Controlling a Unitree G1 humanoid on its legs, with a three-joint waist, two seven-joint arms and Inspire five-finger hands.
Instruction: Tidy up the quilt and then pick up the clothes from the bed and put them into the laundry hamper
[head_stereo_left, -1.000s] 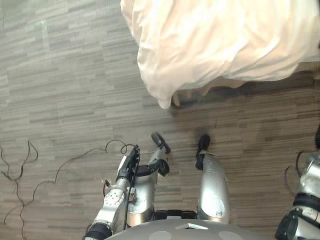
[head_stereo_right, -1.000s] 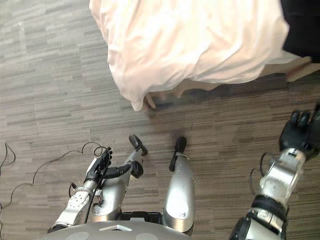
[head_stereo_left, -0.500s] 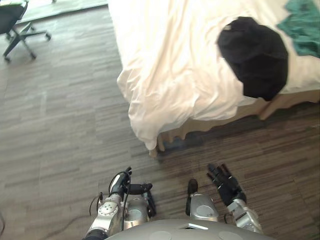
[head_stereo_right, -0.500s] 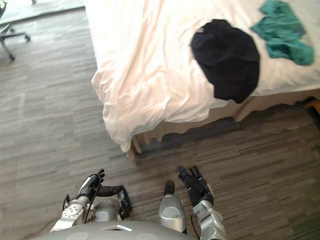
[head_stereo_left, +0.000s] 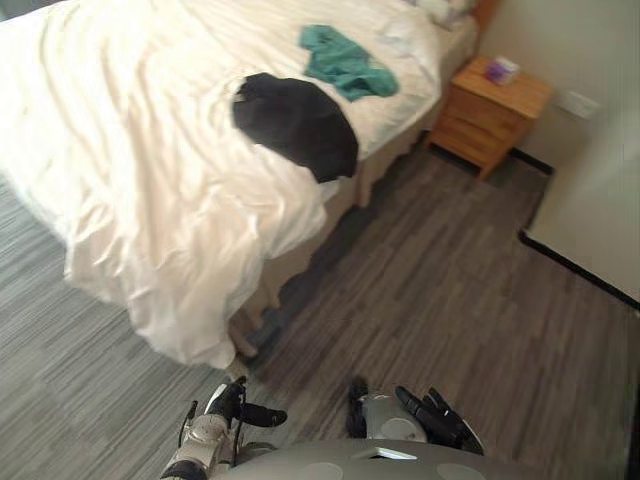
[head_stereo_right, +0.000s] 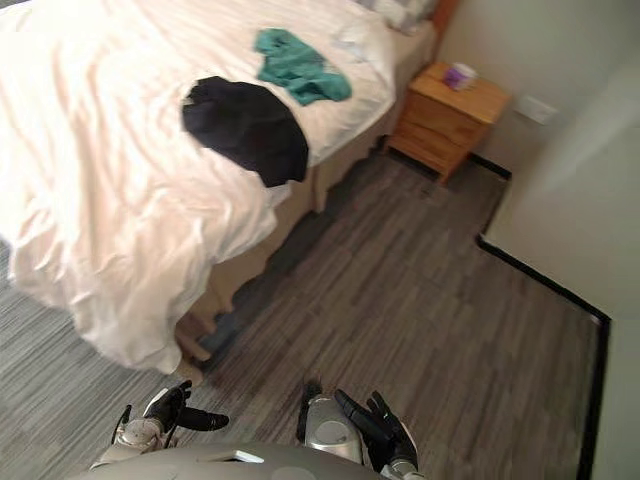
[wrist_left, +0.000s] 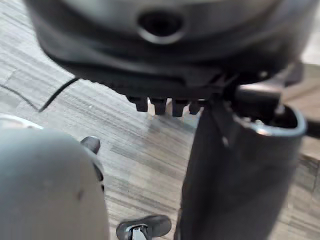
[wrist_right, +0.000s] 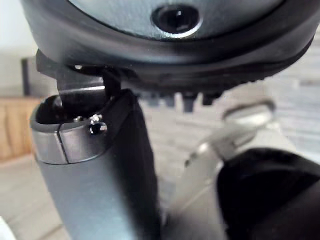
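Observation:
A cream quilt covers the bed and hangs rumpled over its near corner, almost to the floor. A black garment lies on the quilt at the bed's side edge. A teal garment lies crumpled just beyond it, toward the head of the bed. My left hand is low by my body, open and empty, well short of the bed. My right hand is also low over the wood floor, fingers straight and spread, holding nothing.
A wooden nightstand with a small box on top stands by the bed's head. A pale wall with a dark skirting runs along the right. Bare wood floor lies between the bed and the wall.
The camera has swung up toward the head of the bed, bringing both garments and the nightstand into view. My right hand has uncurled and dropped to my side.

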